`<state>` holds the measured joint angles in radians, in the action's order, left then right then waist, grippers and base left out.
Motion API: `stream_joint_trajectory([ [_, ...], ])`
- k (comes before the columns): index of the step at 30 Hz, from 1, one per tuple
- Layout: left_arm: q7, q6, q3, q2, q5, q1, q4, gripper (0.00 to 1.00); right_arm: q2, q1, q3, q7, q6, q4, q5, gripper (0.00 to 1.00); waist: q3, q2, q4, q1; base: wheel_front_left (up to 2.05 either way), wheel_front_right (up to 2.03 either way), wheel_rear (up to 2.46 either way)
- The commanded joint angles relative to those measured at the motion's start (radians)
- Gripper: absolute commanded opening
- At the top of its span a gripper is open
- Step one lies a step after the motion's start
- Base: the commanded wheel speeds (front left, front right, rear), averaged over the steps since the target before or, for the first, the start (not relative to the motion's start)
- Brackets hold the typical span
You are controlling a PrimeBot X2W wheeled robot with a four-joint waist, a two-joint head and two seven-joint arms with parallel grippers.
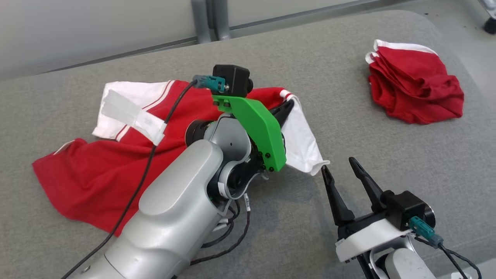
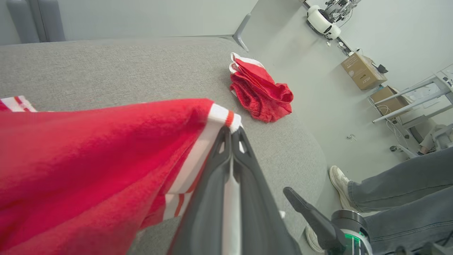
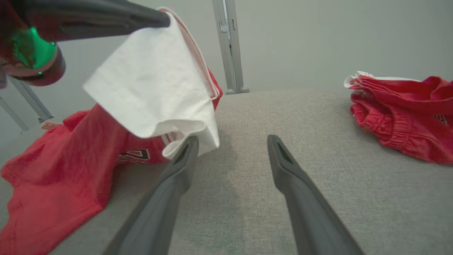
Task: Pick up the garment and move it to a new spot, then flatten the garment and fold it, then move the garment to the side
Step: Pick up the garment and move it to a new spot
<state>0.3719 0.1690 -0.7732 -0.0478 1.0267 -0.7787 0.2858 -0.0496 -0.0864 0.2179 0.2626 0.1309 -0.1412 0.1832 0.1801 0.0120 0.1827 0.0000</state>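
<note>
One step begun: the left gripper (image 2: 231, 130) is closed on the raised sleeve (image 1: 306, 143) of the garment (image 1: 97, 178).
The right gripper (image 1: 338, 166) is open just beside that sleeve; the rest lies crumpled at the left, so flattening, folding and moving aside are not yet done.

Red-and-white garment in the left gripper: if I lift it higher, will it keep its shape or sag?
Likely floppy: the white sleeve hangs in loose folds from the shut left gripper. Probably light, since a fingertip pinch holds it raised. The rest of the garment lies crumpled on the grey surface, so it may drag.
</note>
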Motion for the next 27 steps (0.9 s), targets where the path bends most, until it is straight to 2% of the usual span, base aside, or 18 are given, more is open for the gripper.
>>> stream_joint_trajectory([
  [1, -0.014, 0.003, -0.004, -0.006, -0.011, 0.01, 0.027, 0.0, -0.002, -0.003, -0.001, 0.003, 0.0, 0.002, 0.008, 1.0, 0.039, -0.012, 0.07, 0.0, 0.0, 0.0, 0.0],
  [3, -0.037, 0.004, -0.007, -0.006, -0.018, 0.016, 0.082, 0.0, -0.001, -0.002, 0.0, 0.003, 0.0, 0.0, 0.008, 1.0, 0.042, -0.012, 0.074, 0.0, 0.0, 0.0, 0.0],
  [4, -0.058, 0.002, -0.004, -0.006, -0.026, 0.022, 0.143, 0.07, -0.001, -0.003, -0.001, 0.003, 0.0, -0.004, 0.005, 1.0, 0.044, -0.012, 0.074, 0.0, 0.0, 0.0, 0.0],
  [6, -0.077, -0.001, -0.007, -0.01, -0.034, 0.025, 0.199, 0.44, -0.001, -0.003, -0.003, 0.003, 0.0, -0.007, 0.0, 1.0, 0.043, -0.012, 0.069, 0.0, 0.0, 0.0, 0.0],
  [7, -0.09, -0.003, -0.009, -0.014, -0.045, 0.021, 0.226, 0.82, -0.001, -0.001, -0.004, 0.003, 0.0, -0.008, -0.003, 1.0, 0.041, -0.012, 0.066, 0.0, 0.0, 0.0, 0.0],
  [8, -0.099, -0.006, -0.013, -0.015, -0.053, 0.017, 0.249, 1.0, -0.001, 0.0, -0.008, 0.003, 0.0, -0.008, -0.008, 1.0, 0.04, -0.012, 0.061, 0.0, 0.0, 0.0, 0.0],
  [13, -0.104, -0.039, -0.039, -0.018, -0.071, -0.001, 0.3, 1.0, -0.002, 0.009, -0.024, 0.003, 0.0, -0.011, -0.031, 1.0, 0.028, -0.012, 0.021, 0.0, 0.0, 0.0, 0.0],
  [17, -0.14, -0.053, -0.045, -0.046, -0.088, 0.016, 0.261, 1.0, -0.002, 0.018, -0.044, 0.003, 0.0, -0.011, -0.042, 1.0, 0.015, -0.012, -0.014, 0.0, 0.0, 0.0, 0.0],
  [21, -0.204, -0.037, -0.032, -0.096, -0.103, 0.084, 0.17, 1.0, -0.002, 0.034, -0.066, 0.003, 0.0, -0.002, -0.056, 1.0, 0.004, -0.012, -0.051, 0.0, 0.0, 0.0, 0.0],
  [25, -0.282, 0.004, -0.017, -0.167, -0.134, 0.174, 0.054, 1.0, -0.002, 0.059, -0.096, 0.003, 0.0, 0.008, -0.075, 1.0, -0.006, -0.012, -0.087, 0.0, 0.0, 0.0, 0.0],
  [27, -0.307, 0.019, -0.009, -0.184, -0.139, 0.2, 0.029, 1.0, -0.002, 0.066, -0.105, 0.003, 0.0, 0.01, -0.08, 1.0, -0.01, -0.012, -0.095, 0.0, 0.0, 0.0, 0.0],
])
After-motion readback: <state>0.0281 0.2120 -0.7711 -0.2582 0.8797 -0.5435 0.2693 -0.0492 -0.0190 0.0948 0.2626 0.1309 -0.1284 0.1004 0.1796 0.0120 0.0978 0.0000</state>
